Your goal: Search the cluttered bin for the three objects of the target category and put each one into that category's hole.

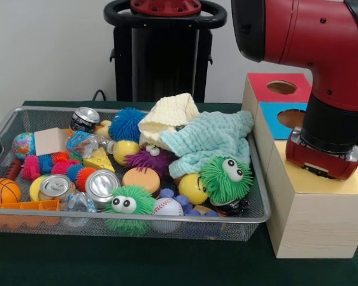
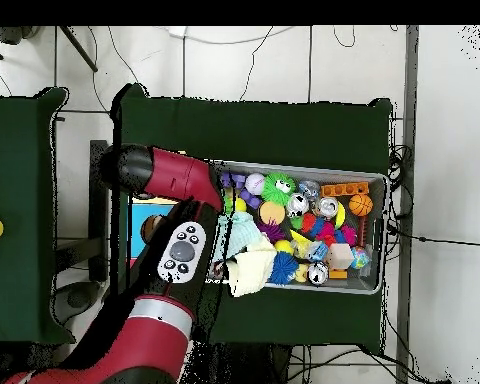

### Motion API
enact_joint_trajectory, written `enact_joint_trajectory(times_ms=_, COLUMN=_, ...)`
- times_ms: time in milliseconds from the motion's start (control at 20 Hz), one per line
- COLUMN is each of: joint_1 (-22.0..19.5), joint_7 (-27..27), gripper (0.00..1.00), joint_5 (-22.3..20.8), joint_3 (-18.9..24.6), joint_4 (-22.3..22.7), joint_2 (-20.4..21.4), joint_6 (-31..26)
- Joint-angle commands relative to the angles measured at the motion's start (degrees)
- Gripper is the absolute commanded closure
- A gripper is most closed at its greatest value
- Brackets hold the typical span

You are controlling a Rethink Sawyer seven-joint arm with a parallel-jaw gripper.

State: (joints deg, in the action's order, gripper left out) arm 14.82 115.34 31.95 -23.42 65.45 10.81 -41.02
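Note:
The silver wire mesh bin (image 1: 167,215) lies on the dark green table, packed with toys, cans and cloths; it also shows in the overhead view (image 2: 380,182). To its right stands a wooden box with a red top and hole (image 1: 281,87), a blue top and hole (image 1: 291,118) and a yellow top (image 1: 298,179). My red arm's end (image 1: 324,156) sits low on the yellow top. The gripper itself is hidden beneath it. In the overhead view the arm (image 2: 179,250) covers most of the box; only part of the blue top (image 2: 147,213) shows.
In the bin lie silver cans (image 1: 101,186), green fuzzy toys with eyes (image 1: 228,176), a cream cloth (image 1: 167,116), a mint cloth (image 1: 215,140), a baseball (image 1: 167,207), a small basketball (image 1: 3,190) and a cheese wedge (image 1: 99,159). The black pedestal (image 1: 161,53) stands behind.

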Motion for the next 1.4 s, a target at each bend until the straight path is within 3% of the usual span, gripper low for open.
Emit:
enact_joint_trajectory(times_ms=50, joint_1=-0.8, joint_7=13.8, gripper=0.00, joint_5=0.5, joint_3=3.1, joint_4=0.3, joint_2=-0.4, joint_6=5.6)
enact_joint_trajectory(times_ms=500, joint_1=1.1, joint_7=14.6, gripper=0.00, joint_5=-0.3, joint_3=-0.1, joint_4=1.6, joint_2=4.4, joint_6=-0.9)
enact_joint_trajectory(times_ms=1400, joint_1=1.7, joint_7=15.3, gripper=0.00, joint_5=-0.5, joint_3=-1.5, joint_4=0.5, joint_2=5.5, joint_6=-4.5)
